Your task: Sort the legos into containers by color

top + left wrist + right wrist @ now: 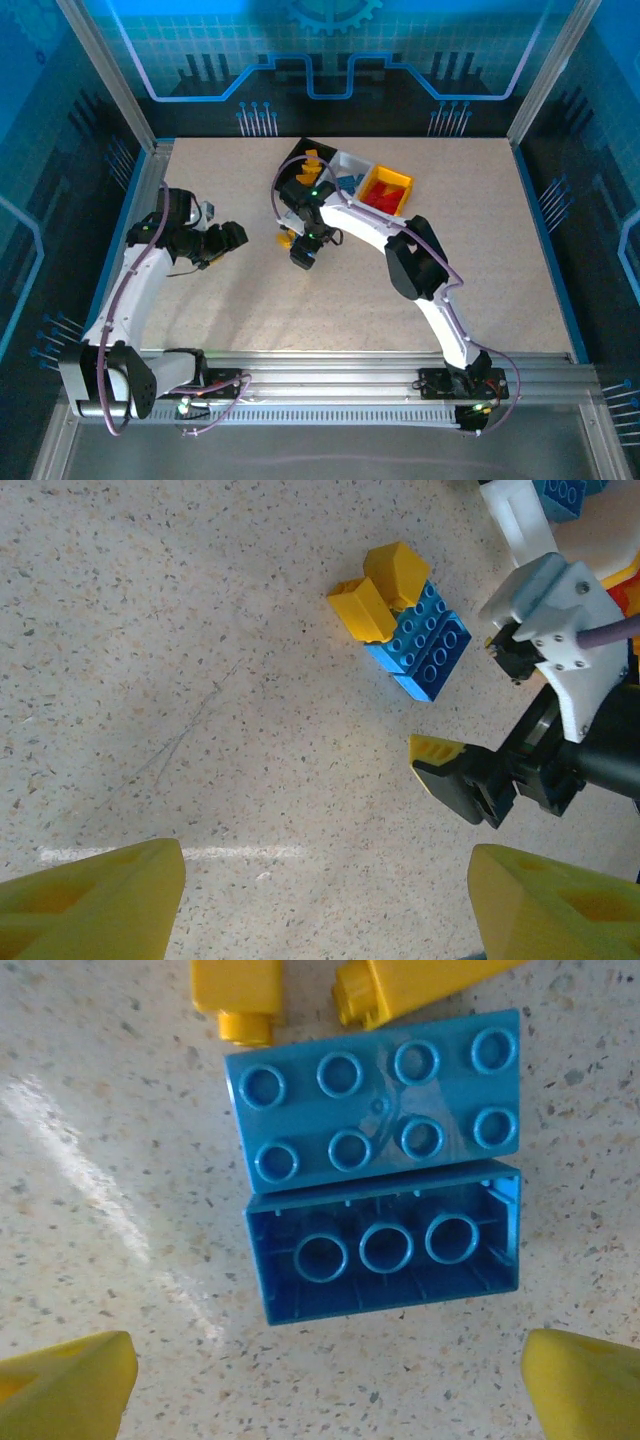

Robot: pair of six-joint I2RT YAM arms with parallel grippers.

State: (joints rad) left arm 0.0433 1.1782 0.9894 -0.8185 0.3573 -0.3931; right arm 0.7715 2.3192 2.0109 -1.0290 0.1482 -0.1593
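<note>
A beige, dark-speckled table is carrying everything, its matte top catching a pale streak of glare in the wrist views. Translucent blue panels printed with circuit-like lines are closing the space in behind silver aluminium posts. A ribbed aluminium rail is running along the near edge.

At the far side of the table three small open-topped plastic bins are sitting joined in a row: a black bin, a white bin and a yellow-orange bin. Yellow pieces are lying in the black one, blue pieces in the white, red pieces in the yellow-orange.

Near the bins, loose on the table, two light-blue eight-stud plastic bricks are lying side by side and touching. The studs-up blue brick is showing a glossy top. The overturned blue brick is showing a hollow underside with three round tubes. Two smooth orange-yellow bricks are lying right beside the studded one.

The right gripper is hanging over this cluster, its yellow fingers spread wide with nothing between them. The left gripper is hovering over bare table — also spread, holding nothing — with the bricks well ahead of it.
</note>
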